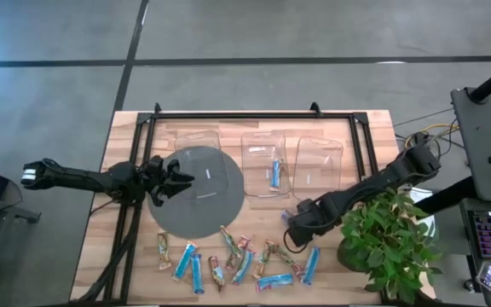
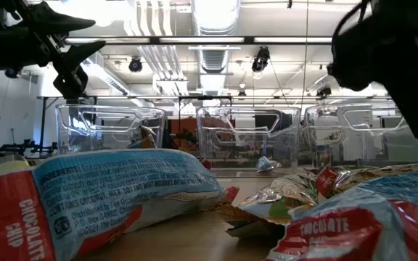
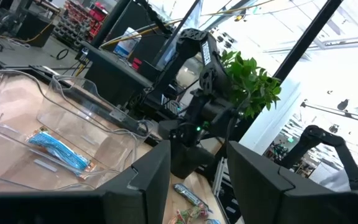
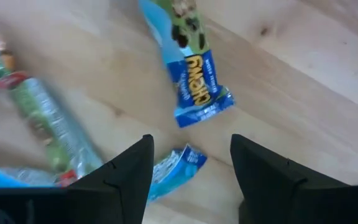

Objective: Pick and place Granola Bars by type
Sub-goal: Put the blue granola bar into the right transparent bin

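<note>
Several granola bars [image 1: 244, 264], some blue and some multicoloured, lie flat in a loose row on the wood near the table's near edge. One more blue bar [image 1: 275, 175] lies in the middle clear bin [image 1: 254, 145]. My right gripper [image 1: 292, 232] hangs open over the right part of the row, pointing down. In the right wrist view its fingers stand on either side of one blue bar's end [image 4: 176, 167], above it, and another blue bar [image 4: 194, 74] lies just beyond. My left gripper [image 1: 184, 179] waits open over a grey round disc [image 1: 203, 209].
Three clear bins stand in a row at the far side, the left one [image 1: 196, 143] and the right one [image 1: 318, 162] beside the middle one. A potted plant [image 1: 390, 239] stands close to my right arm at the near right. Black frame rails [image 1: 135, 213] run along the table's left.
</note>
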Robot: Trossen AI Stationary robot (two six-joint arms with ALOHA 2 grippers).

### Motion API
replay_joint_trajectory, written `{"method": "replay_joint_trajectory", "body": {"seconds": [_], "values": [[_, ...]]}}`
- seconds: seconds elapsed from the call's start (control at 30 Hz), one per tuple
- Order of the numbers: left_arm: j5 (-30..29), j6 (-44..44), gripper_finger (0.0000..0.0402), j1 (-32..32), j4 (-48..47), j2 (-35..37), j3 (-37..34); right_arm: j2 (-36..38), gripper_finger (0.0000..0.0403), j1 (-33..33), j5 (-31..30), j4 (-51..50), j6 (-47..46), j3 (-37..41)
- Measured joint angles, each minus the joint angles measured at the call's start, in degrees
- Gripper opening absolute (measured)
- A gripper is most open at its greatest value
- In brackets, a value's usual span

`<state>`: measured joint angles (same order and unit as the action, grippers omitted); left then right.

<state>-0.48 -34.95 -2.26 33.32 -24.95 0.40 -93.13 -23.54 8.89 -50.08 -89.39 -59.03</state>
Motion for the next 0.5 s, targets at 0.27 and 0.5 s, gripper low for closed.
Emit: {"method": "replay_joint_trajectory", "body": {"seconds": [0.27,0.5], "values": [[0.0,0.0,0.0142,0.0,0.0,0.0,0.0,-4.3,0.0201,-0.2,-9.0,1.4,5.0,-1.0],[0.0,0.0,0.0142,0.0,0.0,0.0,0.0,-7.8,0.0201,-0.2,-10.6,1.5,7.5,-0.5]]}}
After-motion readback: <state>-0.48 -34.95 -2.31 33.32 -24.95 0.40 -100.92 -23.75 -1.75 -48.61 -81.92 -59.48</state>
